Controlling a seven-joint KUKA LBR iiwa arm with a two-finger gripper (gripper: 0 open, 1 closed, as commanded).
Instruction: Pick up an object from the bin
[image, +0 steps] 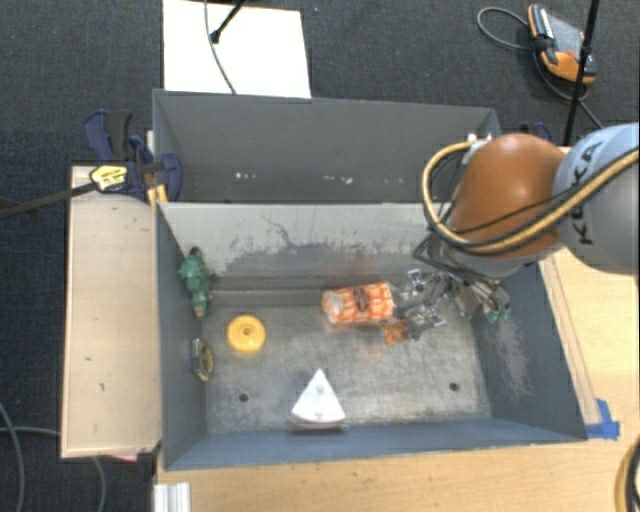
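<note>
1. The gripper (425, 303) hangs low over the right half of the bin (330, 150), beneath the arm's orange cover (505, 195). The arm comes in over the right wall, so its bulk screens that side of the floor.
2. I cannot tell whether the claw is spread or pressed together, because its dark metal parts overlap. Nothing shows pinched in it.
3. The packet (358, 305), orange and crinkled, lies flat near the middle of the floor, just left of the gripper. I cannot tell whether they touch. As the nearest sizeable thing, it is probably the one to be picked.
4. A small orange scrap (395, 333) lies just below the gripper, and a green bit (497, 313) sits at its right.
5. The rest of the contents lie well apart from the gripper:
   - A green toy (193, 280) rests against the left wall.
   - A brass piece (202, 358) lies further down the same wall.
   - A yellow disc (246, 334) lies flat near them.
   - A white wedge (318, 400) sits close to the front wall.
6. Everything lies singly, with nothing heaped, so the mid-floor pieces look open to a grasp from above. The two things at the left wall would be crowded on one side.
</note>
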